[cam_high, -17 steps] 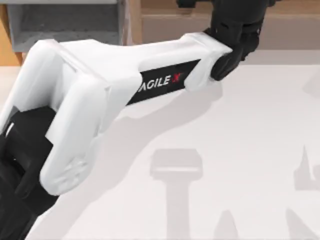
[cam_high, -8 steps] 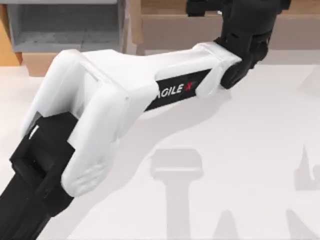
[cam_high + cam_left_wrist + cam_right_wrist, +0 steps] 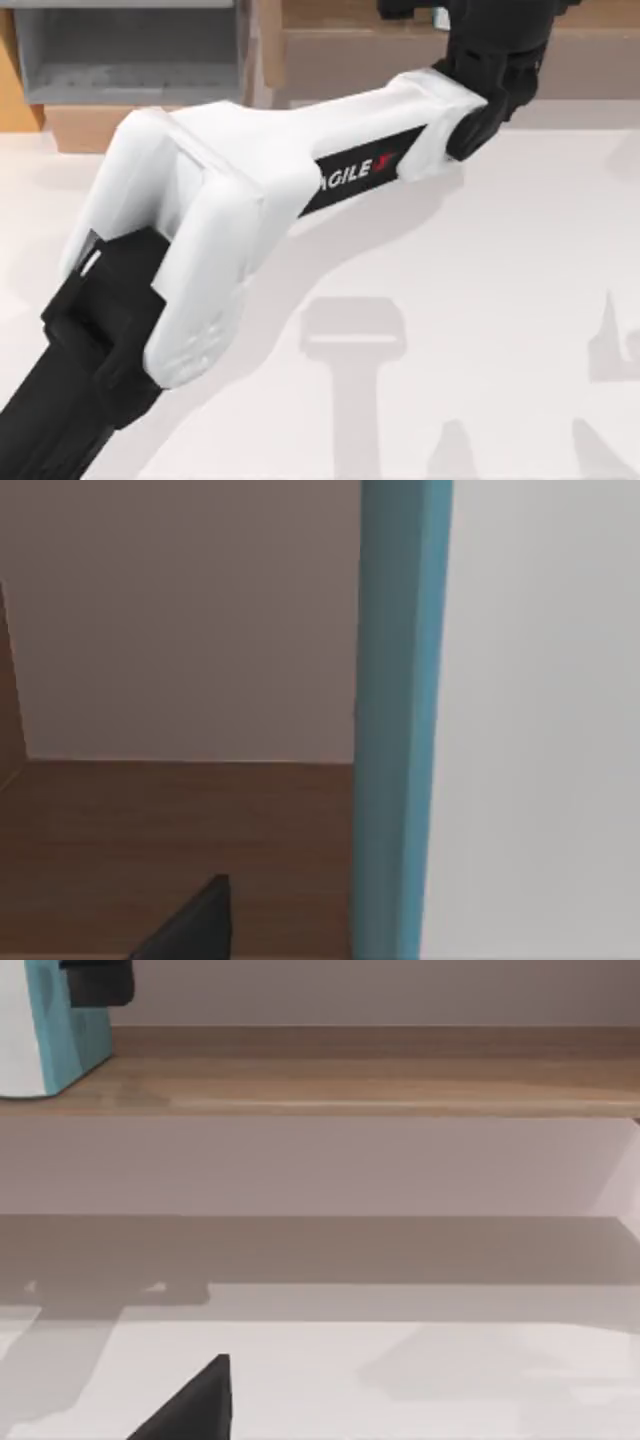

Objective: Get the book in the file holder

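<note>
Fingers of my left gripper point(image 3: 440, 12) sat at the far edge of the top view, over the long brown shelf point(image 3: 400, 60); they were still open around the book point(image 3: 400, 720), and its teal cover ran right past the wrist camera with the white page block beside it, though I could not see the pads themselves. From the right wrist view a dark finger point(image 3: 97, 980) lay by the book's upper part, and the book stood upright with its lower edge on or just above the shelf's wooden top. I judged that I would hold it upright so that it would slide edge-first into a narrow slot. My left arm stretched diagonally across the table point(image 3: 480, 300) from the near left to reach it. The holder point(image 3: 130, 60), grey-walled with a tan front, stood at the far left, well apart from the book, so the carry across was not yet done. My right arm was parked low, its camera looking toward the shelf; how its fingers stood I cannot tell.
</note>
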`<state>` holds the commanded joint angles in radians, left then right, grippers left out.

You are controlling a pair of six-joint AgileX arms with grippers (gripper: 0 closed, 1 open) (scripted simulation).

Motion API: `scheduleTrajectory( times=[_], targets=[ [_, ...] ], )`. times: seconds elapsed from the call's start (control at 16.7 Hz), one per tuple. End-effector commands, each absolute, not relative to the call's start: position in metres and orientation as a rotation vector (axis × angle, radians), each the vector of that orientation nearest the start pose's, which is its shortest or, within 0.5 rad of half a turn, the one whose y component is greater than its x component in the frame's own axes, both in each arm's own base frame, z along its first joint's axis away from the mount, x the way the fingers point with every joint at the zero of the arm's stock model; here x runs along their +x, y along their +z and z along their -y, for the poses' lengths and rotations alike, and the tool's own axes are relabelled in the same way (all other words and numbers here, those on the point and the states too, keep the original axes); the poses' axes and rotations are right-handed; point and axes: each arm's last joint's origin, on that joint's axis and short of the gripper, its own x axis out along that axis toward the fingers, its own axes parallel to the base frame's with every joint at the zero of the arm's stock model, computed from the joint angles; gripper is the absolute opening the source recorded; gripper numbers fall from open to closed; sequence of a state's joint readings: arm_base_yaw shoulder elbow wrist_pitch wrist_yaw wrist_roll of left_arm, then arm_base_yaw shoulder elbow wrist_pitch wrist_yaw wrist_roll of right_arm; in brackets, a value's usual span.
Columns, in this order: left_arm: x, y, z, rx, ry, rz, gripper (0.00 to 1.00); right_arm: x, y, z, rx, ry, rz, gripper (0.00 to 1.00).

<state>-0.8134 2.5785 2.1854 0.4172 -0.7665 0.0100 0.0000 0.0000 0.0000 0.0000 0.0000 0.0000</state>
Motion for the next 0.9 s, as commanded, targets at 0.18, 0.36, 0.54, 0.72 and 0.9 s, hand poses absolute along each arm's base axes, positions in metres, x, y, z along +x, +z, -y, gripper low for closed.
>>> scheduleTrajectory(
  times=[0.18,0.36,0.54,0.72,0.9],
  targets=[
    [0.4256,0.2041,0.4066,-0.013,-0.017,0.011,1.00,0.1057,0.1600,0.0012,0.000,0.000,0.000,1.00],
    [0.4256,0.2041,0.4066,-0.013,-0.017,0.011,0.77,0.1057,0.1600,0.0012,0.000,0.000,0.000,1.00],
    [0.4256,0.2041,0.4066,-0.013,-0.017,0.011,0.55,0.1057,0.1600,0.0012,0.000,0.000,0.000,1.00],
    [0.4256,0.2041,0.4066,-0.013,-0.017,0.011,0.32,0.1057,0.1600,0.0012,0.000,0.000,0.000,1.00],
    [0.4256,0.2041,0.4066,-0.013,-0.017,0.011,0.10,0.1057,0.1600,0.0012,0.000,0.000,0.000,1.00]
  ],
)
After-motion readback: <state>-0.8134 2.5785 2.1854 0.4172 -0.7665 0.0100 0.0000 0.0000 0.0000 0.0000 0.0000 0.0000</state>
